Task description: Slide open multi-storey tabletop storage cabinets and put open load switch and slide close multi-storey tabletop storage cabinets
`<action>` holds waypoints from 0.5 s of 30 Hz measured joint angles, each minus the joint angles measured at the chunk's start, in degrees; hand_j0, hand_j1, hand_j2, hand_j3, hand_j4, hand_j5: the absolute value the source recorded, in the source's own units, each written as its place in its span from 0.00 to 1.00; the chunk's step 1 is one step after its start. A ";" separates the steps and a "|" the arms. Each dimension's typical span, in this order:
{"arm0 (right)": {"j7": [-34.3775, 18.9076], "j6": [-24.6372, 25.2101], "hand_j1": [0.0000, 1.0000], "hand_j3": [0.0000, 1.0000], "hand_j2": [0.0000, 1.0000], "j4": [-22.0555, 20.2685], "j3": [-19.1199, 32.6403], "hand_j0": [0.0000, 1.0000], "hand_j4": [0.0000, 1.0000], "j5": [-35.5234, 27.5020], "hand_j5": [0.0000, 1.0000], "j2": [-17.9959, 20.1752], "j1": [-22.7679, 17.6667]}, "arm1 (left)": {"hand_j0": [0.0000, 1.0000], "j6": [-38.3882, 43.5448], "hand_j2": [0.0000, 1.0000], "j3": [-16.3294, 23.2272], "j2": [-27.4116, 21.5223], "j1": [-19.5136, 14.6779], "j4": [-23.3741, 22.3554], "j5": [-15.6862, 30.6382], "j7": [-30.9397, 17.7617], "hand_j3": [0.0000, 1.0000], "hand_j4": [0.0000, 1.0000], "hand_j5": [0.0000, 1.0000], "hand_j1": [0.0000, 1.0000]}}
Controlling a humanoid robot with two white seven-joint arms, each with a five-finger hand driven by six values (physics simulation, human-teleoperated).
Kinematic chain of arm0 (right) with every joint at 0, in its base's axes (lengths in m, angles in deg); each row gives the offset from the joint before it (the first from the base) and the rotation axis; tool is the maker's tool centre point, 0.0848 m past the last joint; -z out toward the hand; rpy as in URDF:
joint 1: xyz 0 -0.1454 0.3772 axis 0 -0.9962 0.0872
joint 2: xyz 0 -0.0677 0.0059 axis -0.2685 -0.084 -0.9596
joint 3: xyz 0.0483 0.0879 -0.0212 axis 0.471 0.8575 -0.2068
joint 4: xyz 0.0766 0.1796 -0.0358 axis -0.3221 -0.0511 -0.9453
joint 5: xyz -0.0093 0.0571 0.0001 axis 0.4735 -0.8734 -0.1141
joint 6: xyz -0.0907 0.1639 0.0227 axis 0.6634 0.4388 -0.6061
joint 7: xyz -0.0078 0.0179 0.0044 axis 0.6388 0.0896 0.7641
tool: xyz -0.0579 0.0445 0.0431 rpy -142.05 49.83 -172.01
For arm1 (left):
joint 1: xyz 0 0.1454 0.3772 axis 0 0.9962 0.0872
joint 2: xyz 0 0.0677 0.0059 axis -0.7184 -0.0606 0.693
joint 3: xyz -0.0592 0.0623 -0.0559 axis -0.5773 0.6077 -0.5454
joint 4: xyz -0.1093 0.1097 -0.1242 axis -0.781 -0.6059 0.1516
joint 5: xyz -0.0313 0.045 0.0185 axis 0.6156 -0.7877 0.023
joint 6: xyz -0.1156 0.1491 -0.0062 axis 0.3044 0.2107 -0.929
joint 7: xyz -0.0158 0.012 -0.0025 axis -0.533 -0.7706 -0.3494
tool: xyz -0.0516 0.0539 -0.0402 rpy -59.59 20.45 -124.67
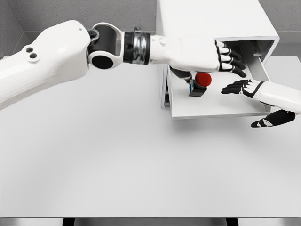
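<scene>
The switch (201,83) sits in the pulled-out drawer (216,109) of the white cabinet (211,23), toward the drawer's left front part. Its red round cap faces up; below the cap a dark body with a small teal part shows. It stands on the drawer floor.

The cabinet stands at the far side of the white table (117,165), right of centre. Its drawer is slid out toward the viewer, with the floor bare apart from the switch. The opening above the drawer is dark inside.

The left arm reaches across from the left edge, its dark elbow joint and ribbed wrist ring plainly in view. The left hand (207,54) hovers over the drawer's rear, just above the switch. Its four fingers (231,59) extend to the right, loosely parted, gripping nothing. A dark digit, seemingly the thumb, curls down beneath the palm and ends just beside the red cap; whether it touches the switch cannot be told.

The right arm enters from the right edge. The right hand (256,96) is at the drawer's right side, fingers (235,87) stretched leftward over the drawer floor and slightly parted, thumb (268,121) hanging apart below, near the drawer's front right corner. It holds nothing. Contact with the drawer wall cannot be confirmed.

The two hands are apart, the left above and behind the right.
</scene>
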 measured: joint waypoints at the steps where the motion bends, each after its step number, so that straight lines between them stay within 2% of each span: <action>1: 0.00 0.00 1.00 1.00 1.00 0.00 -0.01 1.00 1.00 0.00 1.00 -0.01 0.00 | 1.00 0.02 1.00 -0.03 -0.69 0.00 0.80 0.03 0.00 1.00 1.00 1.00 1.00; 7: 0.00 0.00 1.00 1.00 1.00 0.00 -0.04 1.00 1.00 -0.02 1.00 -0.02 0.00 | 1.00 0.05 1.00 -0.08 -3.34 0.09 3.35 0.20 0.14 1.00 1.00 1.00 1.00; 10: 0.00 0.00 1.00 1.00 1.00 0.00 -0.04 1.00 1.00 -0.01 1.00 -0.02 0.00 | 1.00 0.05 1.00 -0.07 -5.43 0.09 6.65 0.12 0.41 1.00 1.00 1.00 1.00; 13: 0.00 0.00 1.00 1.00 1.00 0.00 -0.09 1.00 1.00 0.00 1.00 -0.06 0.00 | 1.00 0.06 1.00 -0.58 -10.47 0.53 12.09 0.04 1.34 1.00 1.00 1.00 1.00; 15: 0.00 0.00 1.00 1.00 1.00 0.00 -0.11 1.00 1.00 0.00 1.00 -0.09 0.09 | 1.00 0.06 1.00 -2.02 -17.49 2.46 17.27 0.04 3.63 1.00 1.00 1.00 1.00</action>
